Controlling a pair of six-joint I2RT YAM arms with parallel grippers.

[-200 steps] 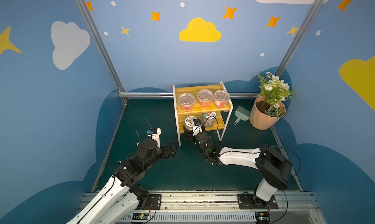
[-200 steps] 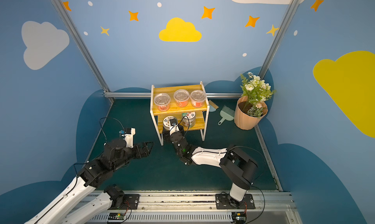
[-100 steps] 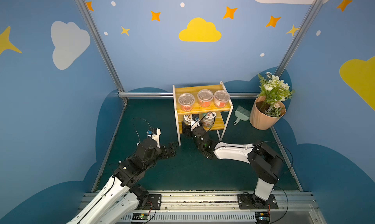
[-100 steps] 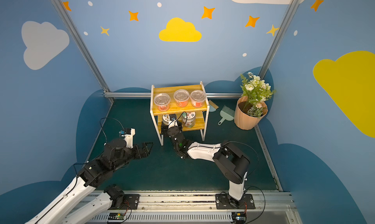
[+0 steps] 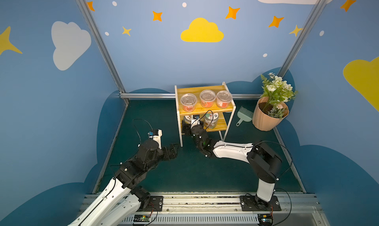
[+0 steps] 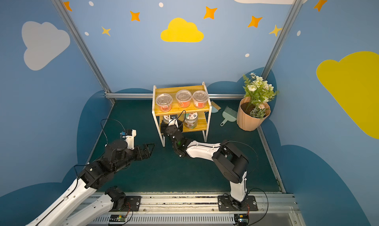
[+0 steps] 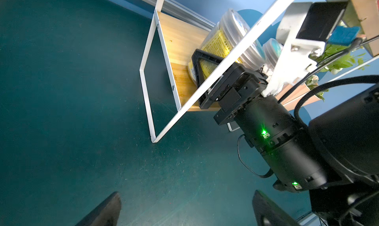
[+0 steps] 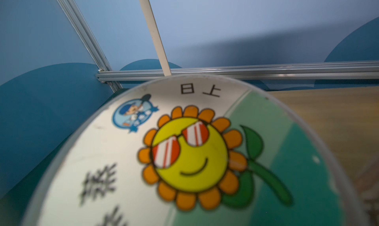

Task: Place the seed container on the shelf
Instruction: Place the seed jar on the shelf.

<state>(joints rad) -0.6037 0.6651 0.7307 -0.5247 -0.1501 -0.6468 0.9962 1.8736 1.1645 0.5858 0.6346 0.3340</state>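
Though the right tool [image 7: 211, 71] flanks the seed container [image 7: 223, 38] on the shelf [image 7: 178, 38], its grip is unclear.

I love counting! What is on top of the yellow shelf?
Atop the shelf stand three lidded clear tubs: left tub, middle tub, right tub. Lids and labels hide their insides.

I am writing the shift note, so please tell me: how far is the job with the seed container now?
Done: the seed container stands on the lower tier of the shelf, beside another jar. In hand: the right gripper is at it; released or not, I cannot tell. Remaining: draw that arm out.
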